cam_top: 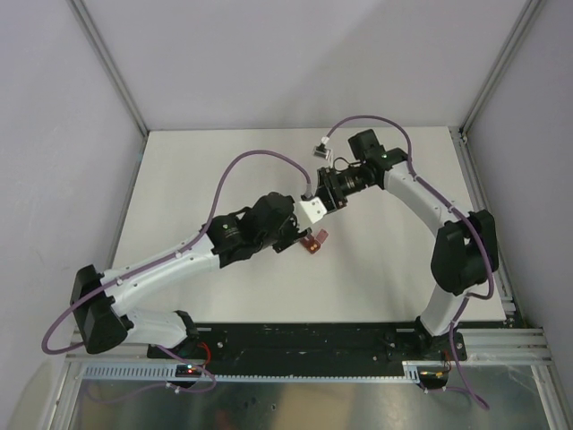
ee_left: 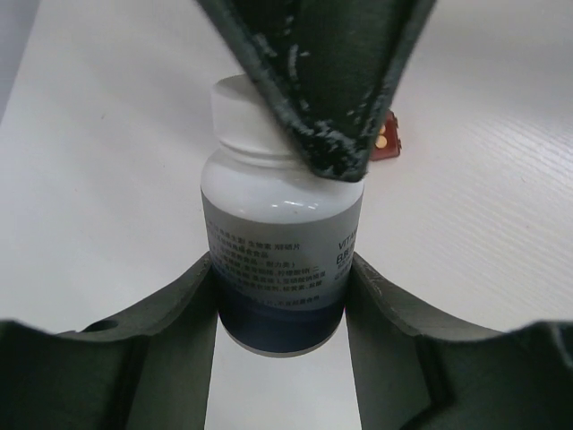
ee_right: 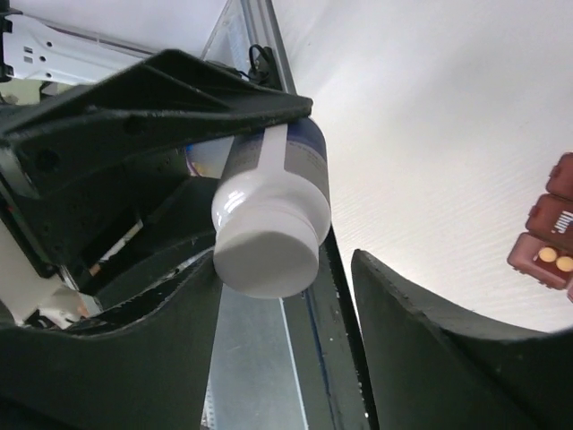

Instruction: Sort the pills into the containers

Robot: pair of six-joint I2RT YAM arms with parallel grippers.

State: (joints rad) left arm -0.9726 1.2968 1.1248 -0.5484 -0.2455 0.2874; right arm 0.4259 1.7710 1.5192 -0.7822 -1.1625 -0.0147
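My left gripper (ee_left: 282,269) is shut on the body of a small white-capped bottle (ee_left: 269,224), holding it above the table. My right gripper (ee_right: 288,264) is open around the bottle's cap (ee_right: 269,246): one finger touches the cap and the other stands apart from it. The dark red pill box, the containers (ee_right: 548,235), lies on the table just beyond the bottle (cam_top: 315,240). One compartment is open with two tan pills (ee_right: 555,260) in it. In the top view both grippers meet at mid-table, left (cam_top: 303,224) and right (cam_top: 329,199), and the bottle is hidden under them.
The white tabletop (cam_top: 385,269) is ringed by grey walls and an aluminium frame (cam_top: 488,81). Purple cables (cam_top: 233,170) loop over both arms. The black base rail (cam_top: 313,340) runs along the near edge.
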